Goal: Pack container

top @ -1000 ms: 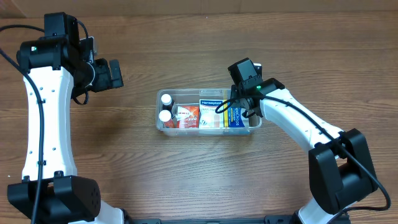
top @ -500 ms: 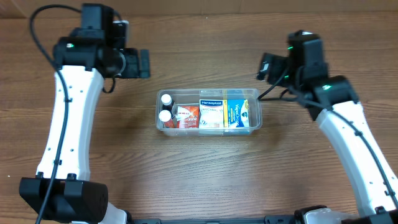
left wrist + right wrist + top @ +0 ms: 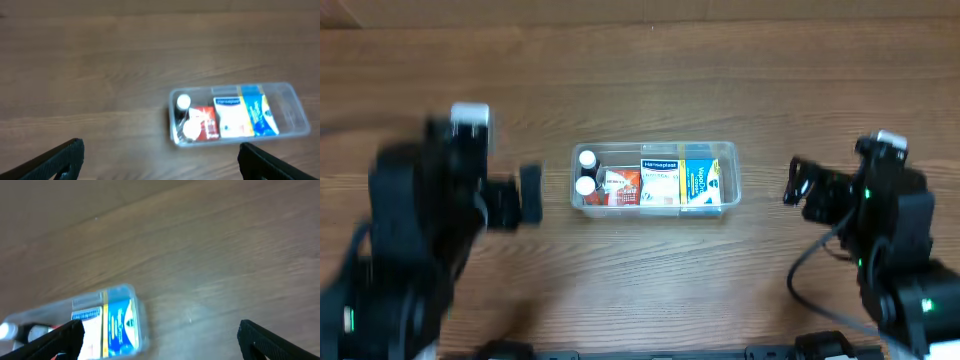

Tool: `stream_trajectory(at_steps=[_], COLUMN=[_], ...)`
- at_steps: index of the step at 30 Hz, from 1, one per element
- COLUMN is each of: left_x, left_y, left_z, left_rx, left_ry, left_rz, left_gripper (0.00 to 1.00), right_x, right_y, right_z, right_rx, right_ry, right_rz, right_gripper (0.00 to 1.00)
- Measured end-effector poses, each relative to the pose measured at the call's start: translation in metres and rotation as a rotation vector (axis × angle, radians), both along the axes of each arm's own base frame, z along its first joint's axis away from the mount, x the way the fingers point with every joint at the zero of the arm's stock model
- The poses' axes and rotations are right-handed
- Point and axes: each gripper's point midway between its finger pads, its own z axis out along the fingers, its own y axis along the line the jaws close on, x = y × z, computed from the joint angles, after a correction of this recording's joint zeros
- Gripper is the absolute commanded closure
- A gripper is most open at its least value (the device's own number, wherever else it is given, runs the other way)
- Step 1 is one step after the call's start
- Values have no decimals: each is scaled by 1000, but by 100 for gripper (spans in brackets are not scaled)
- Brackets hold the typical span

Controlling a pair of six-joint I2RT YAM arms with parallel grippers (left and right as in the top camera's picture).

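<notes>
Container (image 3: 730,160): clear, rounded-corner plastic tub on wood-grain table (image 3: 650,80), left hand (image 3: 160,152) and right hand (image 3: 160,330) both spread wide, empty

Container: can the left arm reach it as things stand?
Probably yes: nothing stands between the left gripper and the container, the jaws are open, and the tub has no lid.

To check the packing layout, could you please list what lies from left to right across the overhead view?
The left claw, then inside the container the white-capped bottles, red box, white box, blue-and-yellow box, then the right claw.
</notes>
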Motion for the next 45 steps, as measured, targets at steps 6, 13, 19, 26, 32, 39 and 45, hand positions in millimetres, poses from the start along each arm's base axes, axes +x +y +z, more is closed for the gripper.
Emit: stream_trajectory(at_steps=[6,13,19,26,32,39,45], left_x=[-72,-83,-90,-91,-91,-91,-91], left_y=[28,33,35,35,35,35,35], left_z=[-60,-92,-101,-102,-103,-103,-103], left_rx=[-34,-39,-31,-30,-27,-26,-26], left_ry=[-116,-14,31,34,38,39,39], left_rz=[141,191,198,199,201,201,201], left_gripper=[0,0,0,0,0,0,0], right_x=[-23,-24,-24,-28,-48,-31,-16], right_y=[-3,-3,-3,-5,5,16,18], right_z=[-23,-24,-24,-20,-62,-45,-98], right_rx=[-12,-13,-14,-14,5,-50,-100], right_ry=[61,64,64,-5,-306,-657,-623], right_rz=[3,3,4,7,94,172,193], right_gripper=[0,0,0,0,0,0,0])
